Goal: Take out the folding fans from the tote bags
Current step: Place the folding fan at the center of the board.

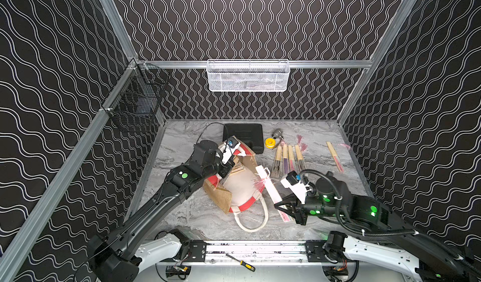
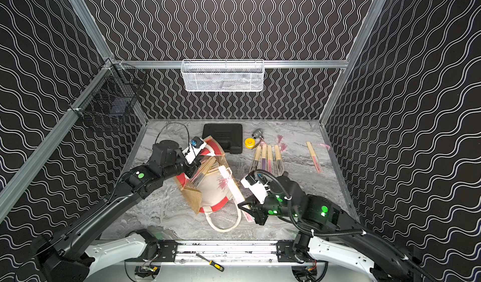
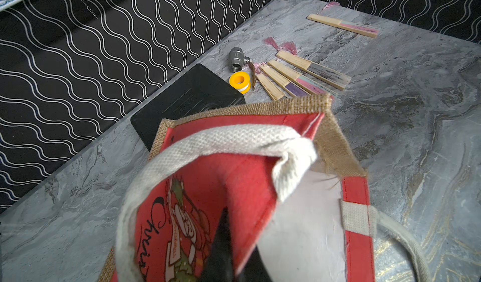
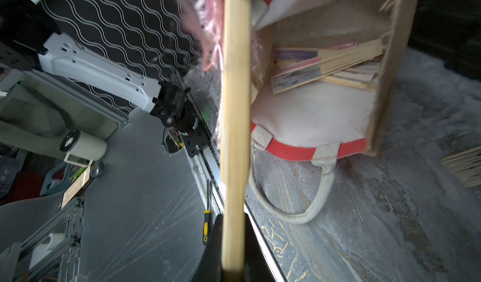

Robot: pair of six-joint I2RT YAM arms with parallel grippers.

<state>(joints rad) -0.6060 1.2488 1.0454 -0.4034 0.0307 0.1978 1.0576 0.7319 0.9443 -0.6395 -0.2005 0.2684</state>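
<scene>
The tan jute tote bag [image 1: 242, 189] lies on its side mid-table, white lining showing, with one rope handle [image 1: 251, 222] on the table. My left gripper [image 3: 239, 262] is shut on the bag's red printed panel [image 3: 208, 189] at the mouth and holds it up. Several folding fans [image 4: 325, 64] are stacked inside the bag. My right gripper [image 4: 233, 241] is shut on one folding fan [image 1: 270, 189], which slants across the bag's mouth with its pink tassel toward the bag. A row of fans [image 1: 287, 161] lies on the table at the back right, and a single fan [image 1: 335, 156] lies further right.
A flat black case [image 1: 244, 136] lies behind the bag, with a yellow tape roll [image 1: 270, 142] and a metal valve [image 1: 278, 133] beside it. A white mesh basket [image 1: 248, 76] hangs on the back wall, a black wire basket [image 1: 135, 103] on the left. A yellow-handled screwdriver [image 1: 240, 262] lies on the front rail.
</scene>
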